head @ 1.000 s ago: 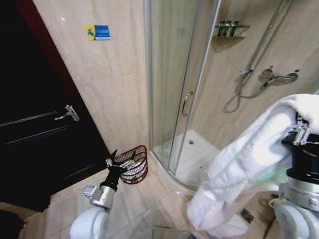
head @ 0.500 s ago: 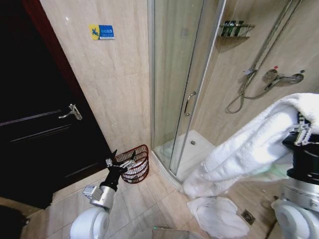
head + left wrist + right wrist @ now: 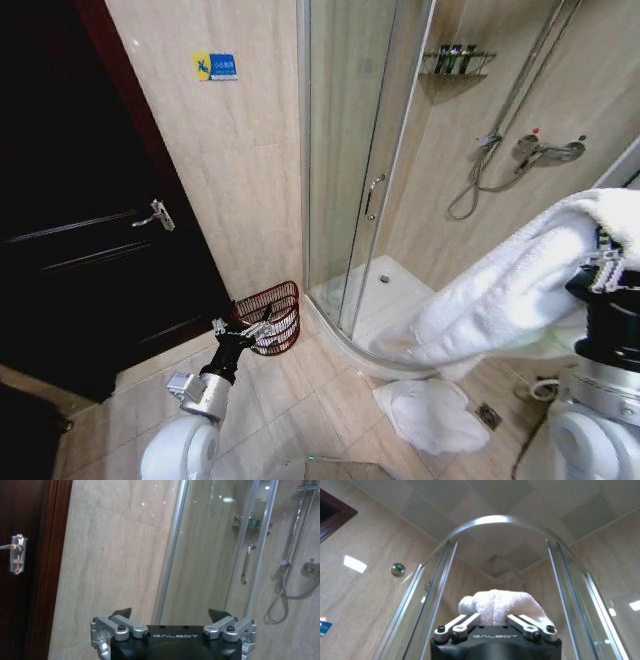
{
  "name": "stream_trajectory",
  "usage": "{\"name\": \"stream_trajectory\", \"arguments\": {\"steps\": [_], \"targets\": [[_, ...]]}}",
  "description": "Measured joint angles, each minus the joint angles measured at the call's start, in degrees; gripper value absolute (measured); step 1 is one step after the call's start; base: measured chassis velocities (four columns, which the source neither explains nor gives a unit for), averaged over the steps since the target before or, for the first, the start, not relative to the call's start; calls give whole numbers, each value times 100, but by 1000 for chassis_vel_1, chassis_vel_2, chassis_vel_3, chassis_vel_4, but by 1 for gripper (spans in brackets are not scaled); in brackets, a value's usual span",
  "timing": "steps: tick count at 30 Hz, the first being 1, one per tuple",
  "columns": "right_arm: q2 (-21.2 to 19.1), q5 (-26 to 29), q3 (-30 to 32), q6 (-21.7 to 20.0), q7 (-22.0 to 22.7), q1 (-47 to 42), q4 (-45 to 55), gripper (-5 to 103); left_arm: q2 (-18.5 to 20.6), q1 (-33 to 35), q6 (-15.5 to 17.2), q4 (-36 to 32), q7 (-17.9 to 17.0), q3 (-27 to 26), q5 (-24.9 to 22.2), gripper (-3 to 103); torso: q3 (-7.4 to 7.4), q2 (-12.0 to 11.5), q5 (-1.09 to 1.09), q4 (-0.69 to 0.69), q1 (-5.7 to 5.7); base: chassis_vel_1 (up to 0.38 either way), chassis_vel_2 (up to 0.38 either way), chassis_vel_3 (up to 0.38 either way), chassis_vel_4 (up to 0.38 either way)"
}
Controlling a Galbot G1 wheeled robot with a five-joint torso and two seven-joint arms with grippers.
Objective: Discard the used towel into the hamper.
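A large white towel [image 3: 500,300] hangs from my right gripper [image 3: 604,264] at the right of the head view, draping down and to the left above the floor. In the right wrist view the fingers of the right gripper [image 3: 493,619] are shut on a bunched fold of the towel [image 3: 496,603]. The hamper [image 3: 272,316], a small dark red wire basket, stands on the floor against the wall beside the shower corner. My left gripper [image 3: 243,328] is held well above the floor, overlapping the hamper in the head view, open and with nothing between its fingers [image 3: 219,614].
A curved glass shower enclosure [image 3: 345,180] with a raised white tray [image 3: 395,300] stands right of the hamper. A dark wooden door [image 3: 90,260] is at the left. Another white towel [image 3: 430,415] lies crumpled on the tiles near a floor drain [image 3: 487,414].
The whole view has shifted. The held towel's hanging end has lifted and drawn back to the right, uncovering the white towel on the floor. The left arm has kept its pose.
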Motion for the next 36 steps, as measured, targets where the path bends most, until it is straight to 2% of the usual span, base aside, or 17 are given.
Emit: {"name": "stream_trajectory", "arguments": {"steps": [7, 17, 22, 36], "targets": [[-57, 10, -2, 59, -67, 12, 0, 5, 0, -2, 0, 0, 0, 0, 0, 100, 2, -1, 1, 0, 7, 10, -8, -7, 6], [-305, 458, -108, 177, -643, 134, 0, 5, 0, -1, 0, 0, 0, 0, 0, 100, 2, -2, 1, 0, 5, 12, 6, 7, 9], [-418, 648, -115, 122, -683, 171, 0, 5, 1, -1, 0, 0, 0, 0, 0, 100, 2, -2, 0, 1, 5, 55, 47, 48, 53], [-334, 683, -131, 96, -708, 148, 0, 5, 0, -1, 0, 0, 0, 0, 0, 100, 1, -2, -1, 0, 4, 86, 90, 89, 90]]}}
